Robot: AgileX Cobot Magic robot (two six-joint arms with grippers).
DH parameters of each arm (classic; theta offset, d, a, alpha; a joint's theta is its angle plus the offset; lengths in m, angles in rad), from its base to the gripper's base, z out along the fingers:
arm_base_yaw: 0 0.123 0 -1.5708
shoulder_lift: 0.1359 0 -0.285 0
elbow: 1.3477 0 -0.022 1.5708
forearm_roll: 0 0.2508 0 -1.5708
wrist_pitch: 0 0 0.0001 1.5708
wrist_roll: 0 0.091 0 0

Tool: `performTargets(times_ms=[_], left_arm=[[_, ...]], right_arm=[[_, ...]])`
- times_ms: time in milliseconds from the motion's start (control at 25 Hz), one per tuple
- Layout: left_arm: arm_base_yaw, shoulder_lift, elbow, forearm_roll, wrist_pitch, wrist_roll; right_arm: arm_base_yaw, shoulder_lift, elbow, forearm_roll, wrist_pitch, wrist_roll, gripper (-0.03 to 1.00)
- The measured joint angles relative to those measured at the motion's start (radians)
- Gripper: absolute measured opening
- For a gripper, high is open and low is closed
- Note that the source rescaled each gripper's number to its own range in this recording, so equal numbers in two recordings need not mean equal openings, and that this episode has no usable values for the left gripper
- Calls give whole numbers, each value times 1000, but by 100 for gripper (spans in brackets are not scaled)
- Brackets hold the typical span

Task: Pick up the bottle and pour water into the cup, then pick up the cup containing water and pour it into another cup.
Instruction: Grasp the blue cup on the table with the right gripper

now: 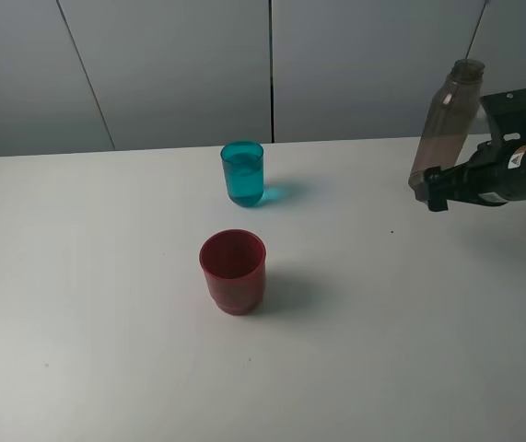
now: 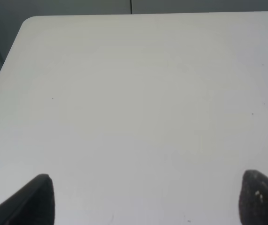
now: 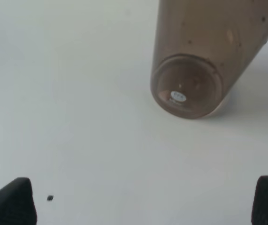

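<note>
The smoky grey-brown bottle stands at the table's far right, its base hidden behind my right gripper. In the right wrist view the bottle is just ahead of the right gripper. That gripper's jaws are wide apart and do not touch the bottle. The teal cup stands upright at the table's middle back and appears to hold water. The dark red cup stands upright in front of it, looking empty. My left gripper is open over bare table, out of the exterior view.
The white table has its back edge just behind the teal cup. Its rounded far corner shows in the left wrist view. A grey panelled wall stands behind. A small dark speck lies on the table near the right gripper.
</note>
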Motion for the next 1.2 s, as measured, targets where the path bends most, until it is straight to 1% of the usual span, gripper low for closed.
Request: performTargets(times_ms=[160, 240, 280, 400, 560, 640, 1040, 1200], left_arm=[[0, 0, 0, 0, 0, 0], [0, 0, 0, 0, 0, 0], [0, 0, 0, 0, 0, 0], [0, 0, 0, 0, 0, 0], [0, 0, 0, 0, 0, 0], [0, 0, 0, 0, 0, 0], [0, 0, 0, 0, 0, 0], [0, 0, 0, 0, 0, 0]], right_arm=[[54, -38, 36, -62, 7, -4, 99], [93, -38, 38, -97, -9, -7, 99], [115, -38, 39, -111, -31, -7, 99], [164, -38, 39, -128, -141, -19, 99], [203, -38, 39, -142, -289, -26, 99], [225, -25, 35, -144, -331, -26, 99], [352, 201, -133, -158, -449, -26, 99], [374, 287, -200, -169, -471, -10, 99]])
